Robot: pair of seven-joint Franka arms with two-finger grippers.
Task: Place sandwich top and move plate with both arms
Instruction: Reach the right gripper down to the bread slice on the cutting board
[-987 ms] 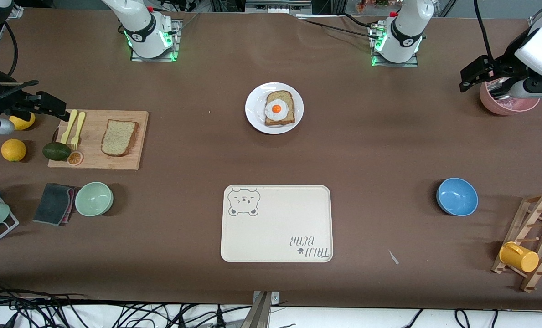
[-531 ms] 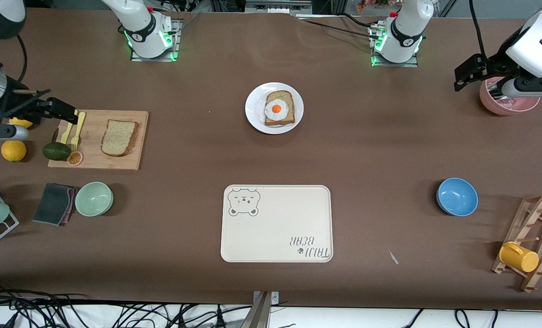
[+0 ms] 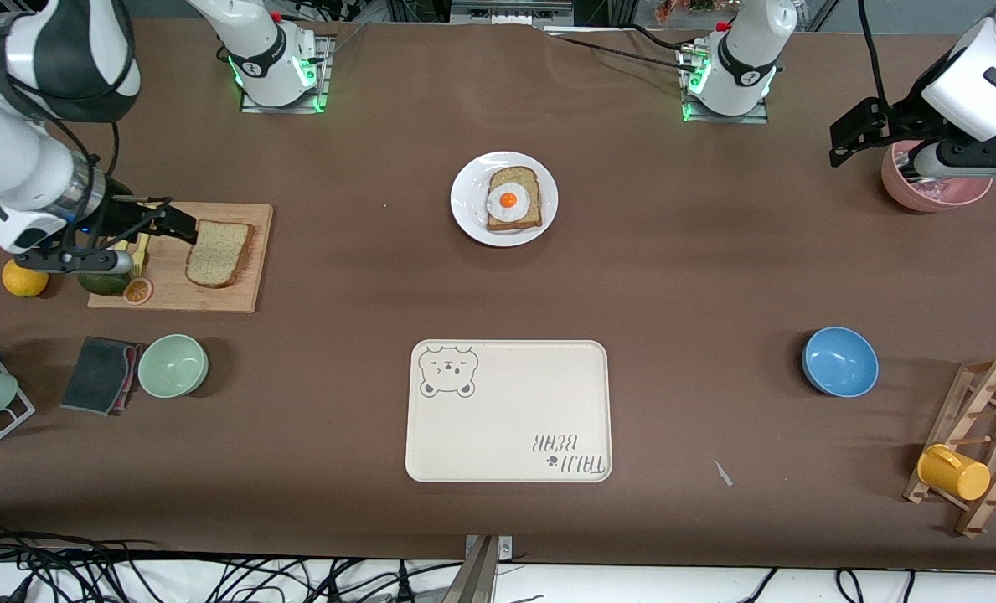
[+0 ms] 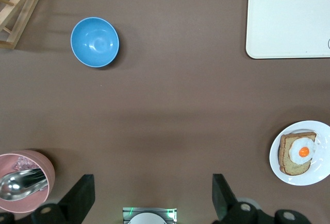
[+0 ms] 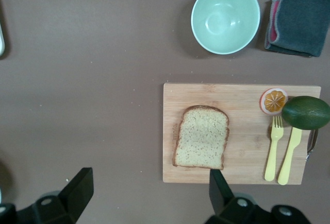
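Note:
The sandwich top [image 3: 219,253] is a plain speckled bread slice lying on a wooden cutting board [image 3: 250,289] at the right arm's end of the table; it also shows in the right wrist view [image 5: 202,137]. The white plate [image 3: 464,213] holds a bread slice with a fried egg [image 3: 508,199] and stands mid-table near the bases; the left wrist view shows it too [image 4: 325,131]. My right gripper [image 3: 175,224] [image 5: 149,193] is open and empty over the board, beside the plain slice. My left gripper [image 3: 848,142] [image 4: 152,195] is open and empty, up beside a pink bowl [image 3: 933,191].
The cream bear tray [image 3: 508,410] lies nearer the front camera than the plate. A blue bowl [image 3: 839,361], a wooden rack with a yellow mug [image 3: 954,471], a green bowl [image 3: 172,365], a grey cloth [image 3: 100,374], an avocado [image 3: 102,283], an orange [image 3: 24,280] and yellow cutlery [image 5: 281,152] are around.
My right gripper has swung in from the table's end to over the cutting board beside the plain slice. My left gripper has shifted slightly away from the pink bowl.

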